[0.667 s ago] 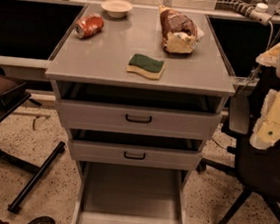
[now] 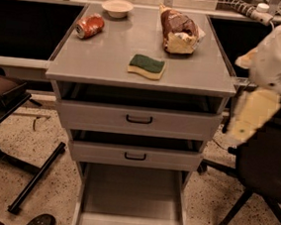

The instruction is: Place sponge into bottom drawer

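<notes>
1 gripper (image 2: 252,115) hangs beside the cabinet (image 2: 194,72) (spread: cannot tell), well apart from the sponge (image 2: 146,66).

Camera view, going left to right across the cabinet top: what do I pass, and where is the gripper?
Red can → white bowl → sponge → brown-and-cream bag; the gripper hangs past the right edge of the cabinet, above the level of its top.

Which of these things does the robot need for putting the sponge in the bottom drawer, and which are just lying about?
For the job:
- sponge, on top of the cabinet
- bottom drawer, pulled out
- gripper, right of the cabinet, off the sponge

Lying about:
- can, on its side
- bowl
- bag
</notes>
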`<control>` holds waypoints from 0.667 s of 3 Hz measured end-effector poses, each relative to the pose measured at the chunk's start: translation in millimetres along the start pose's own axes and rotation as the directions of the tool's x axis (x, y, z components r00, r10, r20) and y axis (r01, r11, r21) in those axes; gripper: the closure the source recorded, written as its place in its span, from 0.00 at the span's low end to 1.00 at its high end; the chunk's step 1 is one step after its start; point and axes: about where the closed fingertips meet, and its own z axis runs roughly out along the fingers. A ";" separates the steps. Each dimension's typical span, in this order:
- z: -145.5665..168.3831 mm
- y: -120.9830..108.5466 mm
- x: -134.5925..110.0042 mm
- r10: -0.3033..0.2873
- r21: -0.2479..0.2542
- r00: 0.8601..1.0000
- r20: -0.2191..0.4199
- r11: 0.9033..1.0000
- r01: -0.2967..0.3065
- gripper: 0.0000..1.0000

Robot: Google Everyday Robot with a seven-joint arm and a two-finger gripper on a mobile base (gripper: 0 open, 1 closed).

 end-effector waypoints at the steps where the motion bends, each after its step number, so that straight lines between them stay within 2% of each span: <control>1: 79.2 -33.2 -67.8 -0.055 0.010 0.995 0.083 0.998 0.054 0.00; 2: 150.0 -70.0 -144.5 -0.114 0.023 0.984 0.137 0.993 0.112 0.00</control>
